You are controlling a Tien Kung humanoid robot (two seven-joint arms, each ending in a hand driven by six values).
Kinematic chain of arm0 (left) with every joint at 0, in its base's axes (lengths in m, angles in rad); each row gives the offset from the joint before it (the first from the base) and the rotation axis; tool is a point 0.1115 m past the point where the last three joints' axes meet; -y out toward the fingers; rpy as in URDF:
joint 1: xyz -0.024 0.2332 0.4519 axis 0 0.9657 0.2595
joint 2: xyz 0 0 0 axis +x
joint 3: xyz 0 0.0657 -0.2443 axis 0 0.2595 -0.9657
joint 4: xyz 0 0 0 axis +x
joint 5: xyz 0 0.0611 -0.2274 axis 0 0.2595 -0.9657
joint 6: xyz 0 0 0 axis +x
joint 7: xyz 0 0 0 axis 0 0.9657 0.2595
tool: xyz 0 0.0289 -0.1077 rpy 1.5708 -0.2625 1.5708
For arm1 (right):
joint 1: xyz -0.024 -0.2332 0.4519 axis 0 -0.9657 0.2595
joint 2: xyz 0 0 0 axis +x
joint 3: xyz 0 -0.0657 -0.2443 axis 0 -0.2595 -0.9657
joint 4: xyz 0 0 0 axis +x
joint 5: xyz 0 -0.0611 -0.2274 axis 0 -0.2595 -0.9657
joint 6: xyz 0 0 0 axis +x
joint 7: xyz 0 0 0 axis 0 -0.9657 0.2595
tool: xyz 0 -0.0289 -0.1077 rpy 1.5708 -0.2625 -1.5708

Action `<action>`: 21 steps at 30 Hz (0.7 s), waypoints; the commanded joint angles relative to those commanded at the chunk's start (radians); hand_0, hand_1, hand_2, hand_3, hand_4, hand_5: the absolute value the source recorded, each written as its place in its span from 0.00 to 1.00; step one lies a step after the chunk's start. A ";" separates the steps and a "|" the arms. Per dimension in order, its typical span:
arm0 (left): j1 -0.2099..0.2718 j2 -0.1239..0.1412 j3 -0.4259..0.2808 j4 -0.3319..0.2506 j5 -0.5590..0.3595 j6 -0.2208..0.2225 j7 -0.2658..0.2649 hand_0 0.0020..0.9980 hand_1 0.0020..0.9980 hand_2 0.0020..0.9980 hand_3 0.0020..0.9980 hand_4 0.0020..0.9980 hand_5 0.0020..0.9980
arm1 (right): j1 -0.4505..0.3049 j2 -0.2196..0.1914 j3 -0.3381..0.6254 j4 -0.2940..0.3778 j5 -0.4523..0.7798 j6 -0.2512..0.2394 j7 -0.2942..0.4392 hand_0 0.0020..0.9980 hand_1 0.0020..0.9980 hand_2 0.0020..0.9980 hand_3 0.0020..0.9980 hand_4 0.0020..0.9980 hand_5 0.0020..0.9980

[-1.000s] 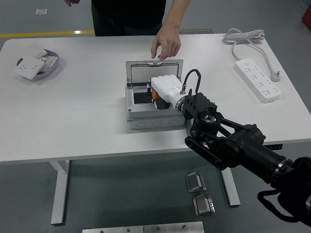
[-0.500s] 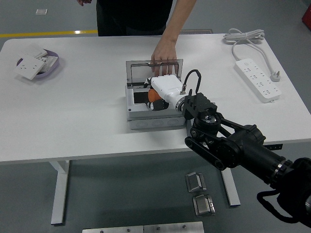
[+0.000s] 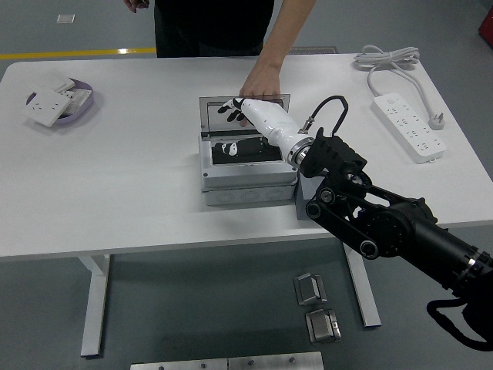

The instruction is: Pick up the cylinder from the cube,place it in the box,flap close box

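The grey box [image 3: 246, 185] stands mid-table with its lid [image 3: 212, 116] raised at the back. My right hand [image 3: 235, 112], white with dark fingertips, is open with its fingers spread against the front of the lid, above the box's dark inside [image 3: 254, 153]. It holds nothing. The orange cylinder is not visible; the small white shape [image 3: 226, 146] over the box's opening is part of my thumb. A grey cube [image 3: 302, 202] sits at the box's right side, partly under my arm. A person's hand [image 3: 258, 86] rests on the lid's top edge.
A purple bowl [image 3: 85, 104] with white socket plates [image 3: 46, 106] sits at the far left. A white power strip [image 3: 410, 127] with its coiled cable [image 3: 385, 58] lies at the right. The person stands at the far side.
My right hand rose out of the box to the lid and its fingers spread open. The orange cylinder it held no longer shows. The person's hand stays on the lid.
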 joint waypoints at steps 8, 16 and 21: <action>-0.005 0.003 0.001 0.000 0.005 -0.001 0.002 0.60 0.62 0.60 0.61 0.67 0.30 | 0.078 -0.014 0.007 -0.088 0.063 0.019 0.004 0.79 0.68 0.68 0.76 0.86 0.36; -0.011 0.010 0.005 0.000 0.011 -0.002 0.005 0.60 0.62 0.60 0.61 0.67 0.29 | 0.171 -0.017 -0.016 -0.239 0.113 0.042 0.013 0.79 0.68 0.68 0.76 0.86 0.36; -0.017 0.015 0.007 0.000 0.014 -0.004 0.006 0.60 0.62 0.60 0.61 0.67 0.29 | 0.204 -0.001 -0.056 -0.324 0.164 0.047 0.025 0.79 0.68 0.68 0.76 0.86 0.36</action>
